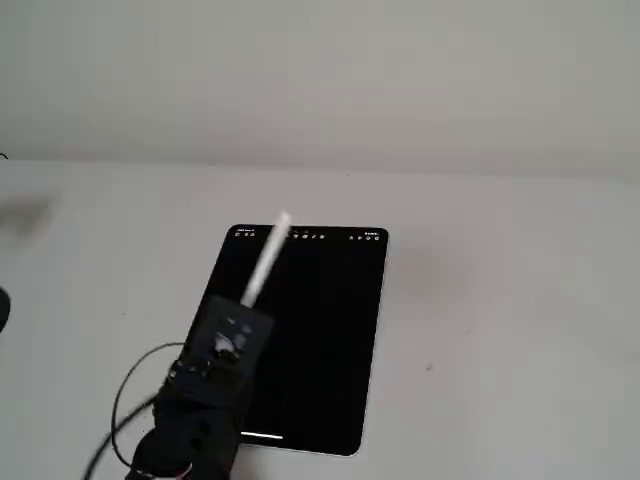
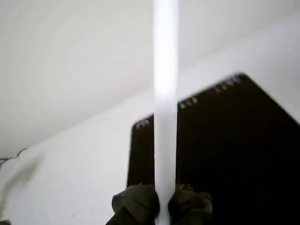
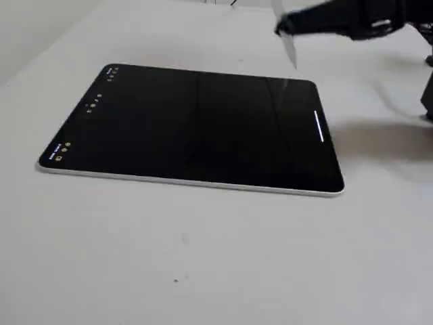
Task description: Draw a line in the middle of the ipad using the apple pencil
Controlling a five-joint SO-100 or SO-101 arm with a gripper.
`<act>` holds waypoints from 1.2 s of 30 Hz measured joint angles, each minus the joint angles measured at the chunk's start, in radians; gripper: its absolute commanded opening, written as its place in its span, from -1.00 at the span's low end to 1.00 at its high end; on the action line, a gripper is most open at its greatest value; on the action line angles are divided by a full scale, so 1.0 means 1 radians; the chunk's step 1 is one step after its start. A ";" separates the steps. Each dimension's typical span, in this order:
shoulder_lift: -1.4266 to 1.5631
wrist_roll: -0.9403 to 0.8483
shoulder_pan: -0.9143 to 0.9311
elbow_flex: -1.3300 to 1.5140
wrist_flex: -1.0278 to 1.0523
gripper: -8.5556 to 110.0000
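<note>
I had the gripper [image 2: 161,206] pinched shut on the apple pencil [image 2: 165,117], its long axis running out from the fingers over the ipad [image 1: 320,340] lying flat on the table [image 1: 500,300], tip apparently raised, no stroke drawn.

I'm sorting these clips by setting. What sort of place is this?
Probably a bare indoor tabletop test setup: a plain white table against a blank pale wall, holding only a flat black-screened tablet, with a black gripper clamping a slim white stylus.
</note>
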 measured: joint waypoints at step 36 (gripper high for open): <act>-1.937 -0.302 0.087 -1.140 -0.911 -0.86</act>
